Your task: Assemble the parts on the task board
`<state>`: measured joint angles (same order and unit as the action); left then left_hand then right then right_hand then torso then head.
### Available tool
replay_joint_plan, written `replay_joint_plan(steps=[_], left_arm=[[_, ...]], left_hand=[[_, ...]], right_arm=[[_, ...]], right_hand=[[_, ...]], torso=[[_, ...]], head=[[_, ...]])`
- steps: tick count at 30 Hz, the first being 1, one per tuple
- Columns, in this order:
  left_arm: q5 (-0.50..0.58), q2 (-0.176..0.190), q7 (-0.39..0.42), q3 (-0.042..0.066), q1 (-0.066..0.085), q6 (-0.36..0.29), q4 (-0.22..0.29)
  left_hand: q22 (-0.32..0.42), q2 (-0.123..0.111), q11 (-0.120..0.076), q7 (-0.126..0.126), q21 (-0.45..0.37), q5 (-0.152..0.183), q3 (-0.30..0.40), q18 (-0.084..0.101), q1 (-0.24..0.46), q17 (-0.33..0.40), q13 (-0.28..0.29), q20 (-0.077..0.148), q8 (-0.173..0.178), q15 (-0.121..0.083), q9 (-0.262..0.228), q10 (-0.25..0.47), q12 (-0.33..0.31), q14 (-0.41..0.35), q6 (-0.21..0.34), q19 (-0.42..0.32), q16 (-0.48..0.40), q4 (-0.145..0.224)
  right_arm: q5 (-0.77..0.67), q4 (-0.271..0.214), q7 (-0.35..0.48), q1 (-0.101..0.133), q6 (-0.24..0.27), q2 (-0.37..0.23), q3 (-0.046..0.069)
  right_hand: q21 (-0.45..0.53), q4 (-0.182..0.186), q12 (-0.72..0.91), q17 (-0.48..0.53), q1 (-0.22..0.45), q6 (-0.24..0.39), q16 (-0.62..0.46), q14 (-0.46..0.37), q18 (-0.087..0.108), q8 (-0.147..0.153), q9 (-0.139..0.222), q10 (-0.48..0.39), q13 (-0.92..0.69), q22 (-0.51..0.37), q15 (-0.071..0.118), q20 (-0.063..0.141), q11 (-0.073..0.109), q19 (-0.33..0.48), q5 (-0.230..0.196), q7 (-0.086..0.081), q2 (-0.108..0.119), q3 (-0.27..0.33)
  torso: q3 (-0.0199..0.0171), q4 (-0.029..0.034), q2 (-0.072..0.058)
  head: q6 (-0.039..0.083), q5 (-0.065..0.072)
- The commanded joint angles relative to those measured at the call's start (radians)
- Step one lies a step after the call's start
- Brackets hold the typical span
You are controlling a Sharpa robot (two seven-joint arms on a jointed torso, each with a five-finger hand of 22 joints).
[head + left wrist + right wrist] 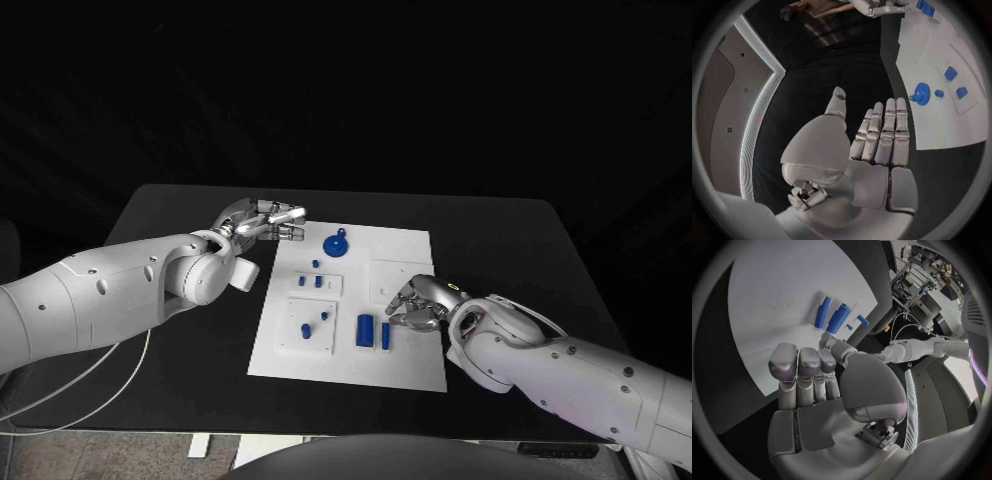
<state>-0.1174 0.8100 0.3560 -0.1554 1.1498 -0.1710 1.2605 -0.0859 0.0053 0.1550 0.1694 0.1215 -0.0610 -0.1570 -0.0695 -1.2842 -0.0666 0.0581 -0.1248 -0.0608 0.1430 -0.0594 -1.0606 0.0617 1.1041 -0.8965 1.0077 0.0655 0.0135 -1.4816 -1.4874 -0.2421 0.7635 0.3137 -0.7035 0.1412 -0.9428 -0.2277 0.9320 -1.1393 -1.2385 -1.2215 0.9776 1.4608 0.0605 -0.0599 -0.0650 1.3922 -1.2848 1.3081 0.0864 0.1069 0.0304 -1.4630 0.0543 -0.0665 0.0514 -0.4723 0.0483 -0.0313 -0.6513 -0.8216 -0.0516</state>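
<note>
Two smooth white arms, dotted with small dark screws, end in the silver segmented left hand [264, 221] and right hand [414, 303]; a white cable [87, 372] trails under the left arm.

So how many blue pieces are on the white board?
About 8 on the task board: a round piece at the far edge, three small ones mid-left, two lower left, two long bars beside the right hand, which may hide more.
</note>
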Motion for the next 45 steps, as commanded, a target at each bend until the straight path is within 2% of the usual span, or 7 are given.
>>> replay_joint_plan(steps=[1,5,17,27,36,45], left_arm=[[-0.003,-0.003,0.008,0.001,0.0,0.01,0.001],[-0.003,-0.003,0.008,0.001,0.0,0.01,0.001],[-0.003,-0.002,0.007,0.001,0.0,0.011,0.002],[-0.003,-0.003,0.007,0.001,0.0,0.011,0.0],[-0.003,-0.004,0.007,0.001,0.0,0.012,-0.002],[-0.003,-0.004,0.006,0.001,0.0,0.013,-0.002]], left_hand=[[0.001,0.0,-0.003,-0.003,-0.002,0.003,0.002,0.003,0.002,0.0,0.0,-0.006,0.0,0.002,0.001,0.006,-0.001,-0.005,-0.001,-0.005,-0.004,-0.004],[0.001,0.0,-0.003,-0.003,-0.002,0.003,0.002,0.003,0.002,0.0,0.0,-0.006,0.0,0.002,0.001,0.006,-0.001,-0.005,-0.001,-0.005,-0.004,-0.004],[0.001,-0.001,-0.002,-0.002,-0.002,0.003,0.002,0.003,0.003,0.0,0.0,-0.006,0.0,0.002,0.001,0.007,-0.001,-0.006,0.0,-0.005,-0.004,-0.006],[0.001,-0.001,-0.002,-0.002,-0.002,0.003,0.002,0.003,0.003,0.0,0.0,-0.006,0.0,0.002,0.001,0.007,-0.001,-0.006,0.0,-0.005,-0.004,-0.006],[0.001,-0.001,-0.002,-0.002,-0.002,0.003,0.002,0.003,0.003,0.0,0.0,-0.006,0.0,0.002,0.001,0.007,-0.001,-0.006,0.0,-0.005,-0.004,-0.006],[0.001,-0.001,-0.002,-0.002,-0.002,0.003,0.002,0.003,0.003,0.0,0.0,-0.006,0.0,0.002,0.001,0.007,-0.001,-0.006,0.0,-0.005,-0.004,-0.006]], right_arm=[[-0.073,0.005,0.02,-0.002,-0.049,0.004,-0.003],[-0.083,0.01,0.015,-0.004,-0.055,0.01,-0.009],[-0.102,0.029,0.006,-0.01,-0.05,0.029,-0.014],[-0.097,0.027,0.005,-0.015,-0.082,0.033,-0.032],[-0.132,0.041,-0.006,-0.026,-0.036,0.04,-0.035],[-0.186,0.078,0.007,-0.04,0.002,0.061,-0.036]], right_hand=[[-0.004,-0.005,0.002,-0.002,0.008,-0.007,0.005,0.0,0.004,-0.003,0.001,0.002,0.001,0.118,0.003,-0.001,0.0,-0.003,0.005,0.001,-0.01,-0.009],[-0.007,-0.007,0.002,-0.002,0.014,-0.007,0.004,-0.001,0.005,-0.003,0.0,0.002,0.002,0.118,0.004,-0.001,0.001,-0.003,0.006,0.001,-0.015,-0.022],[-0.009,-0.008,0.003,-0.003,0.023,-0.009,0.006,0.0,0.006,-0.003,0.0,0.003,0.001,0.118,0.004,-0.001,0.002,-0.002,0.006,0.001,-0.02,-0.045],[-0.015,-0.018,0.004,-0.005,0.029,-0.03,0.008,0.0,0.004,-0.004,-0.001,0.003,0.0,0.119,0.004,-0.001,0.007,-0.002,0.016,0.006,-0.024,-0.052],[-0.017,-0.025,0.005,-0.006,0.033,-0.036,0.009,0.001,0.003,-0.003,-0.001,0.004,-0.001,0.119,0.005,0.001,0.009,-0.002,0.015,0.007,-0.023,-0.061],[-0.022,-0.026,0.003,-0.006,0.031,-0.042,0.009,0.001,0.003,-0.003,-0.001,0.006,-0.001,0.12,0.004,-0.001,0.01,-0.003,0.013,0.008,-0.017,-0.067]], torso=[[0.0013,0.0001,0.0],[0.0023,0.0006,0.0],[0.0016,0.0002,0.0],[0.0007,-0.0017,0.0],[0.0004,-0.0004,-0.001],[0.0002,0.0009,0.0]], head=[[0.0,0.001],[0.0,0.002],[-0.001,0.0],[-0.004,-0.001],[-0.004,0.001],[-0.008,0.0]])
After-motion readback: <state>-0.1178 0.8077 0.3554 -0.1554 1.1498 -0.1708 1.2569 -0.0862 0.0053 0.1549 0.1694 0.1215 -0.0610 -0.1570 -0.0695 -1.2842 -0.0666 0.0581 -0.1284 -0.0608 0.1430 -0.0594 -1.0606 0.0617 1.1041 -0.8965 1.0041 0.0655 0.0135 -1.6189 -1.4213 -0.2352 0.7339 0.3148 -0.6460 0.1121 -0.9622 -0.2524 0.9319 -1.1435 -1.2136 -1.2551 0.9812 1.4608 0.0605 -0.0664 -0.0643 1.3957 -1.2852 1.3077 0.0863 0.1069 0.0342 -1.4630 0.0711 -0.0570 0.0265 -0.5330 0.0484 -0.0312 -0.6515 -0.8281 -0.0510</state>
